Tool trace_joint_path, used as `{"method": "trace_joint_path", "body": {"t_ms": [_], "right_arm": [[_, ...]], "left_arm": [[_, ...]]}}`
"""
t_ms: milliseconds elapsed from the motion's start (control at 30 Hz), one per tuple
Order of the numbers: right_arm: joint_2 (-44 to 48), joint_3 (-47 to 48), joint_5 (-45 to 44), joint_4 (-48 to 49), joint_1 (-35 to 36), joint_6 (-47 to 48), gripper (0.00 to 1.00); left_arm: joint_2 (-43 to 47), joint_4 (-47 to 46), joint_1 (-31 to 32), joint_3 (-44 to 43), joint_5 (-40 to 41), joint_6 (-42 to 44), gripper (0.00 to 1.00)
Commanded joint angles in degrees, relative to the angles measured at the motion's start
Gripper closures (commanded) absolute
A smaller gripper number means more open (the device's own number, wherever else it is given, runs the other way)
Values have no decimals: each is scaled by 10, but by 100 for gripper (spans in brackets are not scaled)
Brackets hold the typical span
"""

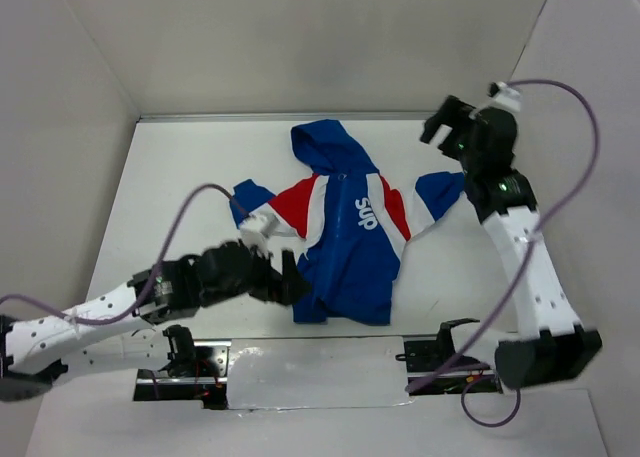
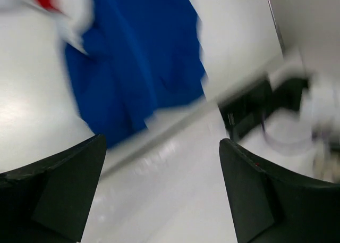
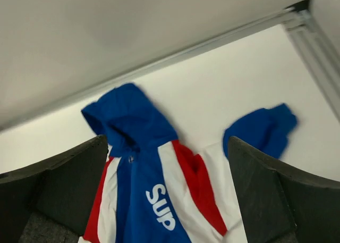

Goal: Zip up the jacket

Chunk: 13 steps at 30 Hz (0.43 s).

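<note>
While the jacket (image 1: 350, 257) lies between them, the left gripper (image 1: 295, 280) and right gripper (image 1: 440, 125) gape wide, empty.

Open table (image 1: 190, 157) round jacket (image 1: 345, 252) — walls (image 1: 70, 127) close L/R.

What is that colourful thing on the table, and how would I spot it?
Look at the white table seen from above. Near its middle lies a small hooded jacket, spread out with the hood at the far end. It is the only cloth there: royal blue with red and white panels and white chest lettering.
</note>
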<state>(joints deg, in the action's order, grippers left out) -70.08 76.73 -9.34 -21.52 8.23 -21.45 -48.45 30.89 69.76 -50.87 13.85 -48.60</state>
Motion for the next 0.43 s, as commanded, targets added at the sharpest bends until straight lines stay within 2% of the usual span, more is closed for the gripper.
{"method": "trace_joint_path", "body": {"t_ms": [0,33,67,100,133,267,333,400], "right_arm": [[104,-66,-58,-15,-23,-31,0],[128,-85,-92,-26,-27,-29,0],[173,-95,-106,-43,-28,-32,0],[194,-109,-123,-46,-29,-37,0],[218,-137,-168,-52,-30,-46,0],[310,-183,-224,-65,-35,-69,0],[319,-189,-239,-73,-34,-80,0],[326,-190,-242,-72,-36,-76,0]], "left_arm": [[-12,102,-181,-58,-35,-57,1],[-15,87,-240,-60,-76,-3,1],[-19,47,-354,-64,-176,29,1],[-22,34,-407,-66,-231,58,1],[-23,29,-499,-70,-265,73,1],[-60,73,-648,-121,-296,55,1],[-74,89,-670,-152,-301,76,1],[-78,87,-666,-164,-294,78,1]]}}
